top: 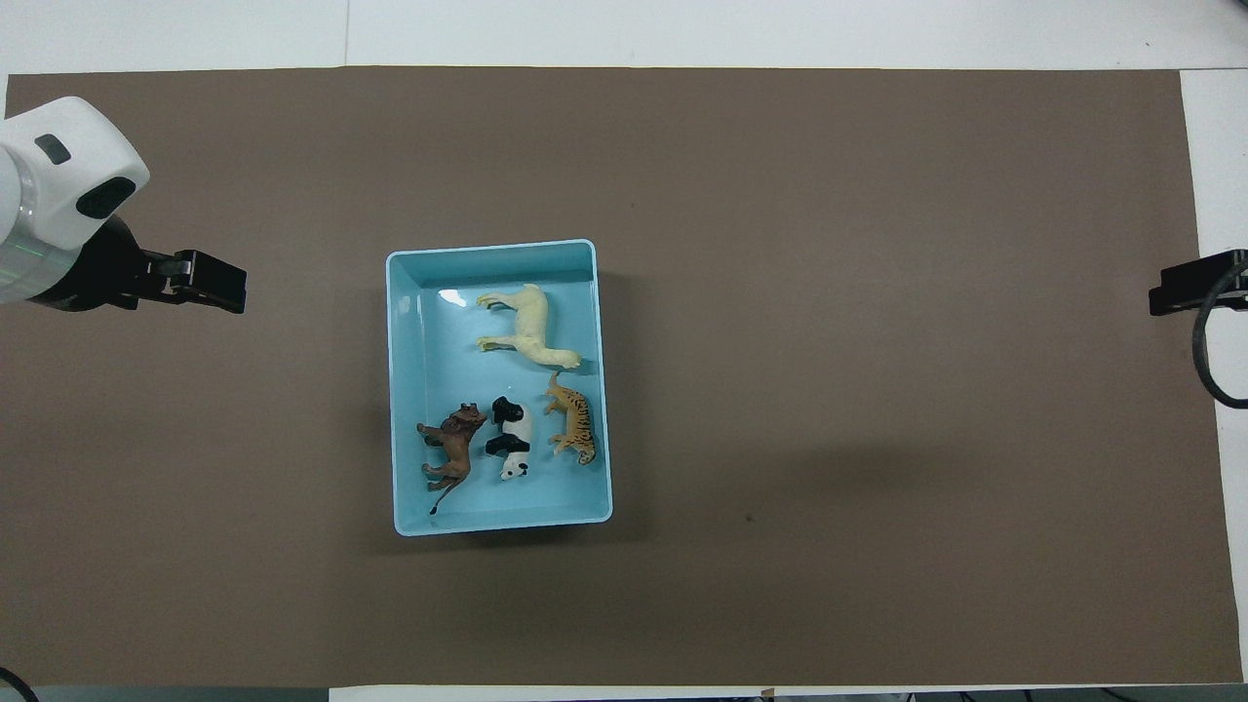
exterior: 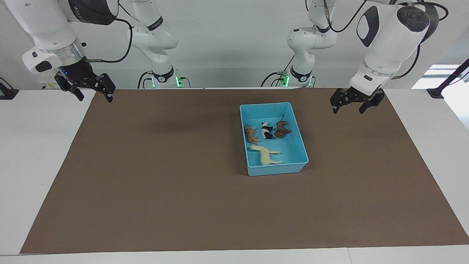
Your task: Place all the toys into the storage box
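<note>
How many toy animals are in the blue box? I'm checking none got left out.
4: horse farthest from the robots; lion, panda and tiger in a row nearer them. None on the mat.

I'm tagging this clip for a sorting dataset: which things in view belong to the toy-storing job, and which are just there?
Part of the job:
- storage box, light blue
- tiger, panda, lion and horse, all lying in the box
- left gripper and right gripper, both open, empty, raised at the table's ends

Just there:
- brown mat covering the table
</note>
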`<state>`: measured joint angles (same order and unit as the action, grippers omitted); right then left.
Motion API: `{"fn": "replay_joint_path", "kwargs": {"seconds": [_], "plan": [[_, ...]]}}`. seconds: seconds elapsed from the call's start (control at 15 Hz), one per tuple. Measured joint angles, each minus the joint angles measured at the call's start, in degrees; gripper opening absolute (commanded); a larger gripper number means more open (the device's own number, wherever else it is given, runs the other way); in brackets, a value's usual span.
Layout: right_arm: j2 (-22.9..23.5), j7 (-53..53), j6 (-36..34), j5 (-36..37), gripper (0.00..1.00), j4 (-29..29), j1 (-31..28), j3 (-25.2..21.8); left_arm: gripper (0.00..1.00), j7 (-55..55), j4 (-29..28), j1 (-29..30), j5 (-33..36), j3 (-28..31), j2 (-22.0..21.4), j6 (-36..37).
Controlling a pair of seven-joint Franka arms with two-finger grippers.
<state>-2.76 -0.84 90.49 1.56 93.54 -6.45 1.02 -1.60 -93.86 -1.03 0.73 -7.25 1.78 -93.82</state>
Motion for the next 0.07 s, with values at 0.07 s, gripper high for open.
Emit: {"fn": "replay_joint_path", "kwargs": {"seconds": [0.07], "plan": [[0.0, 0.0, -0.01, -0.02, 1.0, -0.02, 0.0, 0.01, 1.0, 0.0, 0.0, 0.0, 0.0, 0.01, 0.0, -0.1]]}}
